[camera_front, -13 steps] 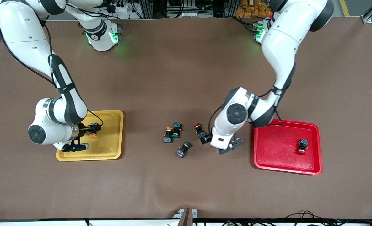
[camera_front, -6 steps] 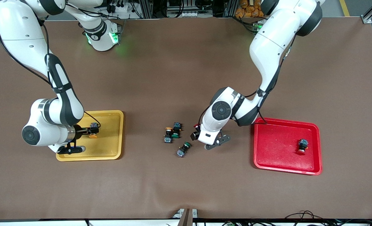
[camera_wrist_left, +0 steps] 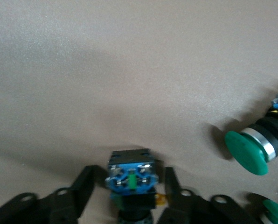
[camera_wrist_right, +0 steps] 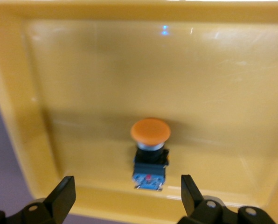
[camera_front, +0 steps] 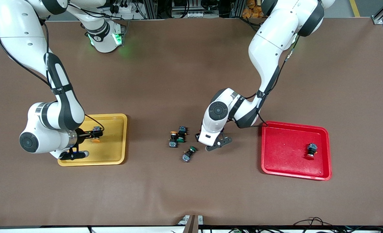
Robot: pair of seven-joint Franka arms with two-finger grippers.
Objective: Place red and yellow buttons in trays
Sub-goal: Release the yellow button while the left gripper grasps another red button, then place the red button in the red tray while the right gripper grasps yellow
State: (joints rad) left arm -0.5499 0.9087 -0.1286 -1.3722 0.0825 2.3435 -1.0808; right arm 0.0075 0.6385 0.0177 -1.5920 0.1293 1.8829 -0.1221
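Note:
My left gripper [camera_front: 199, 137] is low over the table in the middle, open, its fingers either side of a button [camera_wrist_left: 131, 176] lying with its blue end up. That button's cap does not show, and the hand hides it in the front view. My right gripper [camera_front: 88, 138] is open and empty at the yellow tray [camera_front: 115, 155]. An orange-yellow button [camera_front: 96, 139] lies in that tray just past its fingertips and also shows in the right wrist view [camera_wrist_right: 150, 151]. A red button [camera_front: 311, 151] lies in the red tray [camera_front: 281, 161]. Another orange-yellow button [camera_front: 173, 139] lies on the table.
Two green-capped switches lie by the loose orange-yellow button, one [camera_front: 181, 134] touching it and one [camera_front: 189, 153] nearer the front camera. Both green caps show in the left wrist view [camera_wrist_left: 248, 151]. A brown mat [camera_front: 191, 81] covers the table.
My left arm has swung from beside the red tray toward the table's middle and come down over the red-capped button. My right hand has drawn back a little from the button in the yellow tray.

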